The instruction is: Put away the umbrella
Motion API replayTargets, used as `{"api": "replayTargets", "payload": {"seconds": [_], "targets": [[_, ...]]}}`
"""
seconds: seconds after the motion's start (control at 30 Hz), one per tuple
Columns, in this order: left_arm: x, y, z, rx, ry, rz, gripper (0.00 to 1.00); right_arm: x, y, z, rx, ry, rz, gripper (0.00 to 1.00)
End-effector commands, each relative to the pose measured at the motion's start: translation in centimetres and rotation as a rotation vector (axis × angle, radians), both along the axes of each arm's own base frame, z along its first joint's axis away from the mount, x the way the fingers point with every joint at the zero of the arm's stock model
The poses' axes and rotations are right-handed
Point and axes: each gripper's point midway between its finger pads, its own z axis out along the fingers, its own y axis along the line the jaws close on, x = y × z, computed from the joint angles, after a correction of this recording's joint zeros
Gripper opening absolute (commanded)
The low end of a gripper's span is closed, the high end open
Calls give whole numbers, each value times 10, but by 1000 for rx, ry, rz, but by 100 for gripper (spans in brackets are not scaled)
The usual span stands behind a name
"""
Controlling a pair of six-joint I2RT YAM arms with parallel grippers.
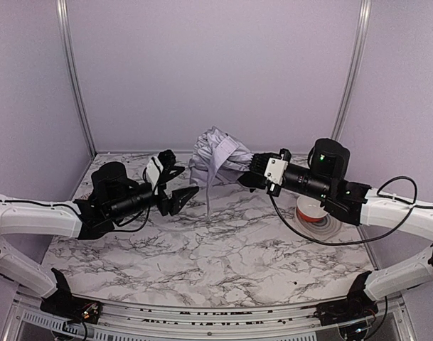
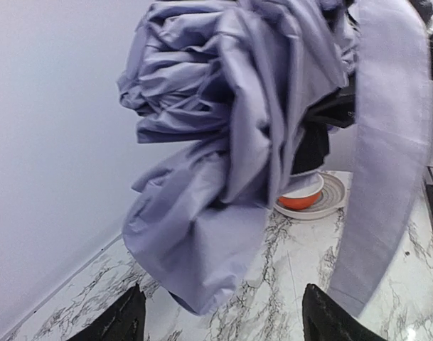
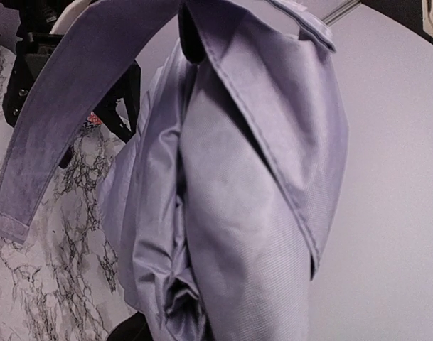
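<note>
Umbrella [image 1: 215,153] fabric, pale lavender and crumpled into a loose bundle, is hanging in the air above the middle of the marble-patterned table [image 1: 223,263], well out from the back wall [image 1: 216,64]. The right gripper [image 1: 246,169] is reaching in from the right and clenching the right side of the bundle, its black fingers sinking into the folds, so the umbrella is being held clear of the tabletop. A long flat fabric strap [image 1: 207,197] is dangling from the bundle toward the table; whether its end is touching the surface cannot be told.

The left gripper [image 1: 176,181] is hovering just to the left of the bundle and slightly lower, with its jaws spread wide and nothing between them. In the left wrist view its two dark fingertips [image 2: 120,320] are showing at the bottom corners, well apart, while the hanging fabric is filling most of the frame ahead of them and the strap is running down the right side.

In the right wrist view the folded fabric is crowding the frame, with the strap curving down at the left.

An orange-and-white bowl [image 1: 310,208] is sitting on a ribbed plate [image 1: 333,227] on the right side of the table, partly hidden beneath the right arm and well apart from the umbrella
</note>
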Motion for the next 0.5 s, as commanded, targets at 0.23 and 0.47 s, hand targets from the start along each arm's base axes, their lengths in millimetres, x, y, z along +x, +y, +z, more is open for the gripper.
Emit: {"api": "replayTargets", "payload": {"seconds": [0.23,0.47], "targets": [[23,-29,-14,-12,120,-5,5,-6,-1,45,157,-13,29,0],[20,-42,-9,-91,153,-63,0,-5,4,42,214,35,40,0]]}}
